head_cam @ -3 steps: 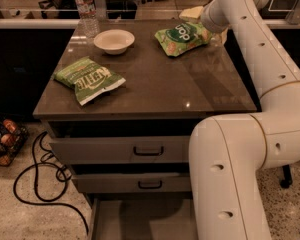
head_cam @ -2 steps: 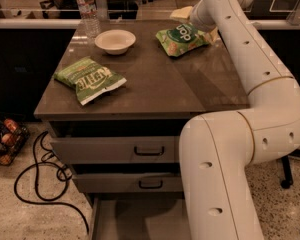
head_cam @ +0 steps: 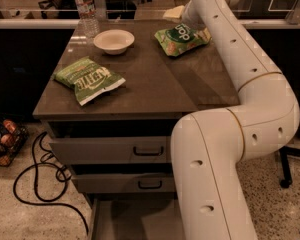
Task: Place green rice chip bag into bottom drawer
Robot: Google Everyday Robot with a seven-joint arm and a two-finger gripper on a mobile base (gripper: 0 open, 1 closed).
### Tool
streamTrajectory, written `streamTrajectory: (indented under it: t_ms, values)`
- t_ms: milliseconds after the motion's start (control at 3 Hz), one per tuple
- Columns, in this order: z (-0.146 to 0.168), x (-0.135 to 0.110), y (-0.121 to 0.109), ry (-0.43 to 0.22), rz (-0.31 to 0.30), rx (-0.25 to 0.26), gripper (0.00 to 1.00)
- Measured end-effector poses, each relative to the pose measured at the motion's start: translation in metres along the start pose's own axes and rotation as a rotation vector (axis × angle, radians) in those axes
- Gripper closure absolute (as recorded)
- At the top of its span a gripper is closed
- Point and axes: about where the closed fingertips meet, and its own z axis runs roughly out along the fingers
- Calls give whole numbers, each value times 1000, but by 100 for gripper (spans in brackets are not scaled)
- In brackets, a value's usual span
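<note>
I see the gripper (head_cam: 188, 18) at the far end of the cabinet top (head_cam: 155, 84), right by the back edge of the green rice chip bag (head_cam: 182, 38), which lies flat there. The gripper is open. The bottom drawer (head_cam: 135, 220) stands pulled out.

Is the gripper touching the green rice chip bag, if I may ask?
Cannot tell: in the camera view the arm hides part of the gripper at the far edge of the green rice chip bag.

The green rice chip bag (head_cam: 182, 38) lies flat, tool (head_cam: 189, 18) behind it — bottom drawer (head_cam: 135, 220) pulled open.
</note>
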Motion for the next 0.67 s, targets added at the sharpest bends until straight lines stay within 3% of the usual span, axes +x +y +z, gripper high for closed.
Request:
streamTrajectory:
  t_ms: [667]
  values:
    - [28,14,-23,15,12,64,0]
